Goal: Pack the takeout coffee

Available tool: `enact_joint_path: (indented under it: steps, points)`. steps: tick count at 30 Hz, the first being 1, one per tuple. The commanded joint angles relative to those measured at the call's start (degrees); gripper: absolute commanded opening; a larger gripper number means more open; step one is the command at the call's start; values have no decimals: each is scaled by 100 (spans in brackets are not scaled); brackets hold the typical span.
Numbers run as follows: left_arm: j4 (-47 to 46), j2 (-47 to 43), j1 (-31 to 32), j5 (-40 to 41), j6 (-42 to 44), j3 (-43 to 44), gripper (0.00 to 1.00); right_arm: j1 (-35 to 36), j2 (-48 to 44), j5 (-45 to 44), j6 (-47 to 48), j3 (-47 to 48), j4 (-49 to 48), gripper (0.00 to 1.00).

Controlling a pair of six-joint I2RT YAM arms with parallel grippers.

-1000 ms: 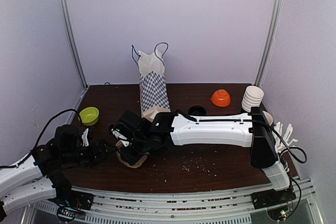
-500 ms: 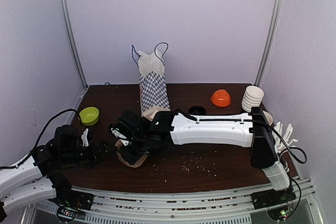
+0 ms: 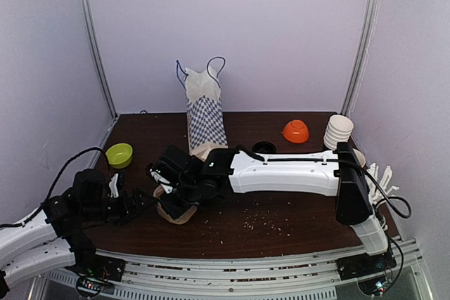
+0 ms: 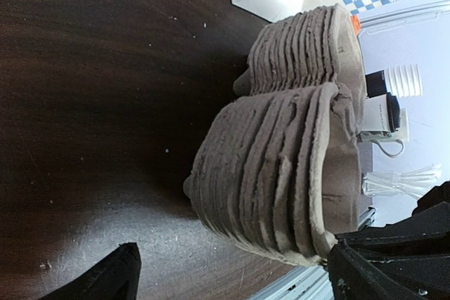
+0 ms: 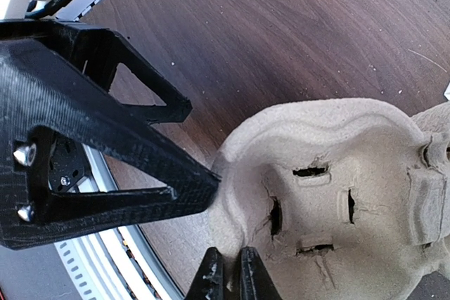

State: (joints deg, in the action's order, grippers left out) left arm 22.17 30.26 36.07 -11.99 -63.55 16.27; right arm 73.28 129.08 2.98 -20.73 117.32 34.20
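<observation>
The dark wooden table fills the lower half of the top view, and the white right arm reaches across its middle to a stack of pulp cup carriers at centre-left, in front of the upright checkered paper bag. The left gripper is spread wide with a finger on either side of the stack, while the right gripper is clenched and seems to pinch the top carrier's rim. The takeout coffee shows small at the right edge of the left wrist view, just beside a stack of white paper cups and well apart from the carriers.

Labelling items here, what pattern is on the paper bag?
The bag: blue-and-white checks, top external view.
</observation>
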Motion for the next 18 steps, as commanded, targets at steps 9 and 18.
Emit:
enact_joint_path:
  steps: [9, 18]
  points:
    - [-256, -27, 17, 29, 28, -97, 96, -151, -611, 286, -414, -674, -675, 0]
    - [-284, -12, 21, 28, 33, -115, 96, -215, -775, 429, -604, -937, -1002, 0]
